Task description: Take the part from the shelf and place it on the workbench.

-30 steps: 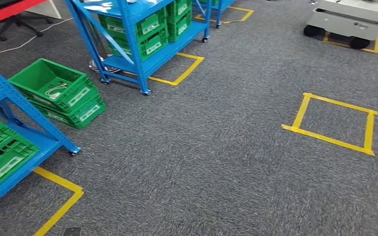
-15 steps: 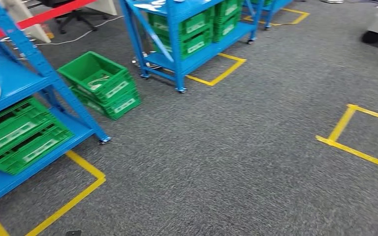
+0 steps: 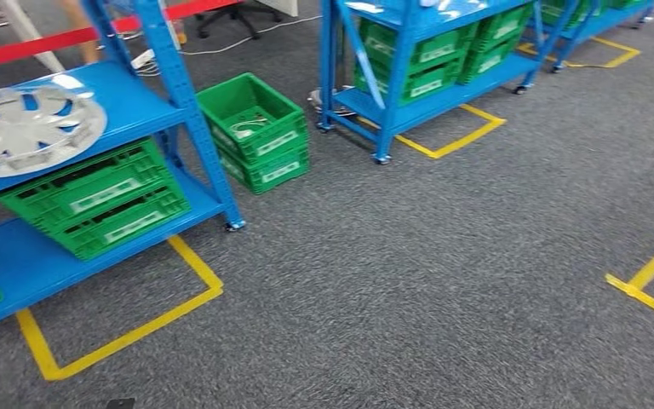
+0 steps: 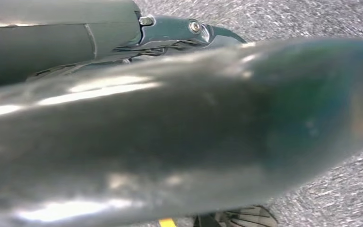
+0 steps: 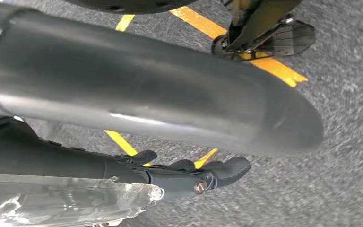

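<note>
Right hand [image 5: 189,172] hangs low over the grey carpet, dark fingers lying fairly straight with nothing in them as far as the blurred wrist view shows; left hand [image 4: 189,30] is mostly hidden behind a dark body part, so can't tell its state. The part, a flat silver spoked wheel cover [image 3: 30,126], lies on the blue steel shelf [image 3: 128,102] at its front edge, easy to reach. Green slotted plastic crates [image 3: 94,198] sit on the tier below.

We see our head view has panned left, not the things moving: the silver wheel cover [image 3: 27,128] on the near blue shelf [image 3: 136,102] is now in frame, and the yellow floor square [image 3: 647,285] is nearly out.
</note>
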You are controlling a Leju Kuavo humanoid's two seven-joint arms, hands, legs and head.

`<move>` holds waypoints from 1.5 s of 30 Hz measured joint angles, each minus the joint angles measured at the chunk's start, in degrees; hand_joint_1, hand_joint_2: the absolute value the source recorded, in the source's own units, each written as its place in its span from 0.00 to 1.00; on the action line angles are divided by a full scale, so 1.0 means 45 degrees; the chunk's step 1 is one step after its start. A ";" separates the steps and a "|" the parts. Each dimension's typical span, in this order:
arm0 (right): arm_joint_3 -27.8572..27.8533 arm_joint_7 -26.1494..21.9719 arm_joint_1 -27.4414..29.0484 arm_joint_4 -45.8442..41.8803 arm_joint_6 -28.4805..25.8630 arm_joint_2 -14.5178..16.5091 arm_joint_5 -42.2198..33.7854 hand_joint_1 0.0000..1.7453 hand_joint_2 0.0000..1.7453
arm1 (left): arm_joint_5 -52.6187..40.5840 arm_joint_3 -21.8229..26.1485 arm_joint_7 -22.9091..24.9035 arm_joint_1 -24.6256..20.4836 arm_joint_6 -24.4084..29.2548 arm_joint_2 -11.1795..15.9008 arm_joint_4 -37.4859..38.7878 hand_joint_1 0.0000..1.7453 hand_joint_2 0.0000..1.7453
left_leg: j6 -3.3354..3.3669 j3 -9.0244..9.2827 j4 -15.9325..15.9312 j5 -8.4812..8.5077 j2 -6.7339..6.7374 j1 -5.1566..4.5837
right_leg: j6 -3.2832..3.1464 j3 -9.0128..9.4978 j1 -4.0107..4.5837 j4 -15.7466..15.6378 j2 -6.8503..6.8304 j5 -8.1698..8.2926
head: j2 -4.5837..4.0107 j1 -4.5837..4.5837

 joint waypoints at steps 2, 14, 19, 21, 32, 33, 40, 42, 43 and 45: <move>0.0000 0.0006 0.0047 0.0011 0.0000 0.0000 -0.0001 0.00 0.00 | 0.0000 -0.0001 -0.0002 -0.0009 -0.0002 0.0010 0.0000 0.00 0.00 | 0.0010 -0.0006 0.0008 0.0009 -0.0392 -0.0001 | 0.0011 -0.0498 -0.0007 0.0870 0.0115 -0.0112 | 0.0000 0.0026; 0.0009 0.0000 0.0044 0.0050 0.0011 0.0029 -0.0002 0.00 0.00 | -0.0035 0.0000 0.0001 0.0037 -0.0041 0.0078 0.0005 0.00 0.00 | -0.0648 -0.0971 0.1442 -0.0654 -0.0478 0.0023 | -0.0548 0.1004 -0.0133 -0.2619 0.0561 0.1643 | -0.0005 -0.0137; 0.0005 -0.0005 0.0053 0.0050 0.0038 0.0029 -0.0005 0.00 0.00 | -0.0108 -0.0001 -0.0021 0.0038 -0.0081 0.0102 0.0010 0.00 0.00 | -0.0629 -0.1452 0.2904 -0.1002 -0.0021 0.0014 | -0.0628 0.0987 -0.0033 -0.2616 -0.0470 0.1608 | -0.0004 -0.0177; 0.0005 -0.0018 0.0016 0.0052 0.0066 0.0029 -0.0005 0.00 0.00 | -0.0120 -0.0005 -0.0036 0.0036 -0.0081 0.0134 0.0010 0.00 0.00 | -0.0524 -0.0500 0.1286 -0.0327 0.0482 -0.0072 | -0.0588 0.1020 0.0010 -0.2603 -0.0758 0.1582 | -0.0005 -0.0182; 0.0004 -0.0070 -0.0018 0.0052 0.0146 0.0029 -0.0022 0.00 0.00 | -0.0239 -0.0010 -0.0081 0.0015 -0.0015 0.0155 0.0010 0.00 0.00 | 0.0021 0.0012 -0.0041 0.0077 -0.0221 -0.0021 | 0.0036 -0.0533 -0.0021 0.0904 0.0090 -0.0162 | 0.0000 0.0024; 0.0002 -0.0073 -0.0006 0.0052 0.0146 0.0029 -0.0029 0.00 0.00 | -0.0244 -0.0009 -0.0071 0.0024 0.0020 0.0152 0.0010 0.00 0.00 | 0.0014 0.0016 -0.0038 0.0085 -0.0404 -0.0012 | 0.0044 -0.0611 -0.0029 0.0983 0.0121 -0.0017 | 0.0000 0.0034; -0.0004 -0.0169 -0.0096 0.0052 0.0183 0.0029 -0.0153 0.00 0.00 | -0.0238 -0.0004 0.0222 0.0067 0.0141 0.0168 0.0010 0.00 0.00 | -0.0159 -0.0112 0.0089 0.0115 -0.1166 0.0005 | -0.0116 0.0854 -0.0179 -0.2584 0.0878 0.1642 | -0.0002 0.0037; -0.0007 -0.0176 -0.0096 0.0052 0.0205 0.0029 -0.0162 0.00 0.00 | -0.0238 -0.0005 0.0257 0.0084 0.0148 0.0181 0.0010 0.00 0.00 | 0.0117 -0.0161 0.0079 0.0181 -0.1162 0.0006 | -0.0157 0.0846 -0.0172 -0.2599 0.0878 0.1706 | -0.0002 0.0028; -0.0010 -0.0181 -0.0091 0.0052 0.0211 0.0029 -0.0163 0.00 0.00 | -0.0238 -0.0005 0.0262 0.0080 0.0149 0.0183 0.0010 0.00 0.00 | 0.0227 -0.0177 0.0055 0.0226 -0.1157 0.0007 | -0.0189 0.0824 -0.0158 -0.2598 0.0882 0.1728 | -0.0004 0.0028; -0.0013 -0.0186 -0.0085 0.0052 0.0214 0.0029 -0.0165 0.00 0.00 | -0.0238 -0.0006 0.0263 0.0060 0.0148 0.0174 0.0010 0.00 0.00 | 0.0225 -0.0182 -0.0002 0.0264 -0.1149 0.0022 | -0.0251 0.0792 -0.0118 -0.2593 0.0889 0.1753 | -0.0004 0.0027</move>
